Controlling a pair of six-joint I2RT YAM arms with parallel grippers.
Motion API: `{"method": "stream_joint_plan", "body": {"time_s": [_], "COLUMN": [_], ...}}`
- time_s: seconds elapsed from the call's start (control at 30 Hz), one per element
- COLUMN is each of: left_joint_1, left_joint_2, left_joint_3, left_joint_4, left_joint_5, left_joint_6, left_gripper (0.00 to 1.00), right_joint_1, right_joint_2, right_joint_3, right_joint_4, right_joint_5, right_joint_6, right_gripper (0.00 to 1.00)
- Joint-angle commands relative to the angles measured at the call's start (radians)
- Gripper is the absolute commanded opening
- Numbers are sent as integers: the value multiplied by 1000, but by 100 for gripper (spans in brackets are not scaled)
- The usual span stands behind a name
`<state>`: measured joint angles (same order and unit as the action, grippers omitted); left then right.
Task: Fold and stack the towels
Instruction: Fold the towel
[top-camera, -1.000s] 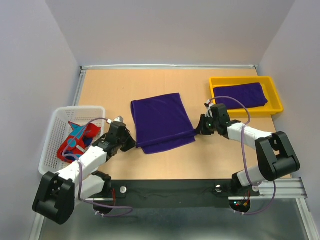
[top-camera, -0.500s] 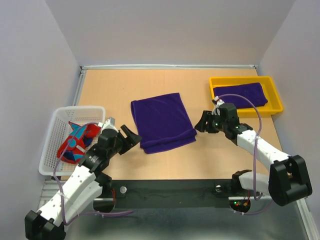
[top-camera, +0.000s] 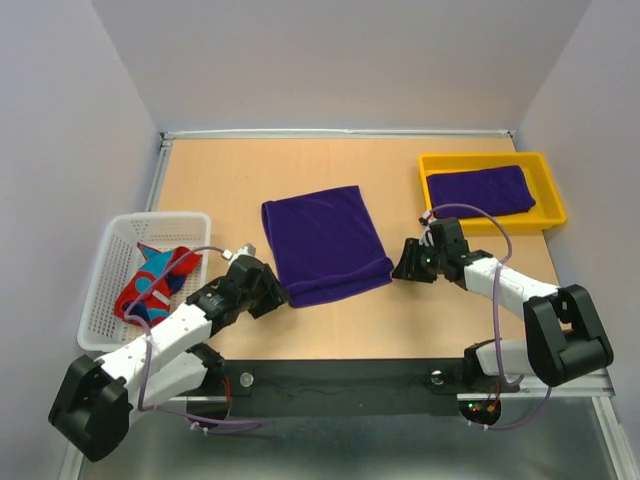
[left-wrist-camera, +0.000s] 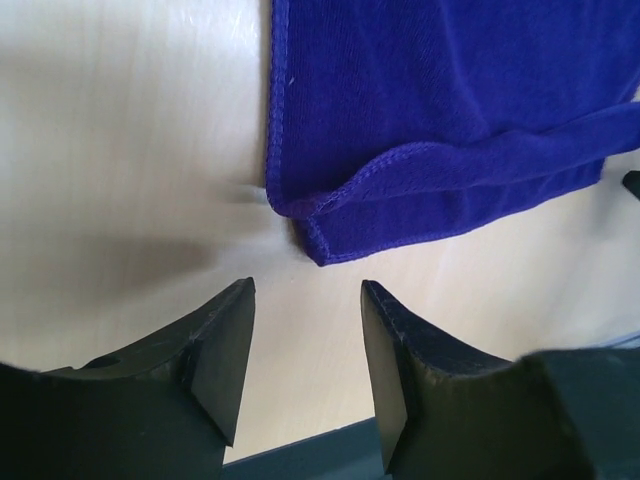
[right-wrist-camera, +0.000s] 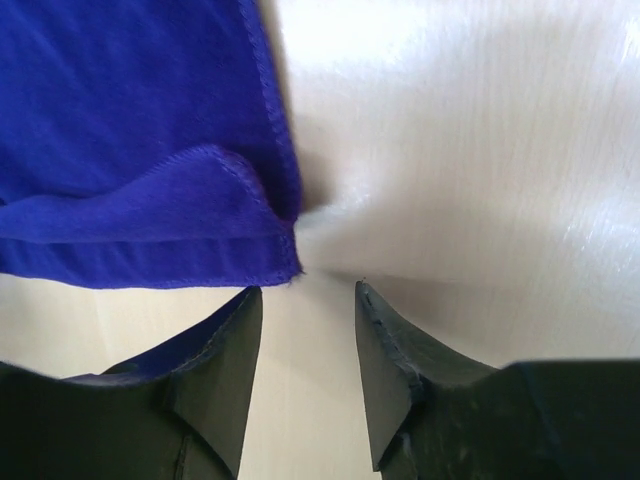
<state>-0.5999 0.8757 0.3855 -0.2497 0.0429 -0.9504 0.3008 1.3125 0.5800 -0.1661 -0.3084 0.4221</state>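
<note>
At centre frame lay the half-folded purple towel (top-camera: 322, 245); left pincer (top-camera: 272, 295) and right pincer (top-camera: 402, 265) stood open, empty, at its lower corners. Another fold likely needed both corners pinched.

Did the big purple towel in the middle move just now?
No. The purple towel lies just where it did before, between the white basket and the yellow tray.

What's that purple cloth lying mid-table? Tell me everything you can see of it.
The purple towel is soft, deep purple cloth with stitched hems, folded once so two layers show along its near edge. It lies flat, slightly skewed, on the wooden table. The left gripper and right gripper sit open just off its two near corners, neither gripping it.
</note>
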Motion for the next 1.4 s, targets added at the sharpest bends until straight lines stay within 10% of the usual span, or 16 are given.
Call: {"method": "stream_joint_plan", "body": {"time_s": [0.0,0.5,1.1,1.37], "left_joint_1": [-67,-156,-158,-156], "left_joint_2": [66,281,321,303], "left_joint_3": [6,87,107,124], "left_joint_4": [44,44,23,-51], "left_joint_5": [-89,-221,-213,-212], "left_joint_6": [-33,-62,-39,-51], "left_gripper": [55,47,10,0], "right_joint_1": [3,69,112,113], "right_joint_2": [20,103,142,97], "right_joint_3": [-2,3,3,-3], "right_joint_4": [22,77,60,14], "right_joint_5": [17,71,98,222], "right_joint_6": [-8,-11,4,12], "right_gripper": [46,41,31,1]}}
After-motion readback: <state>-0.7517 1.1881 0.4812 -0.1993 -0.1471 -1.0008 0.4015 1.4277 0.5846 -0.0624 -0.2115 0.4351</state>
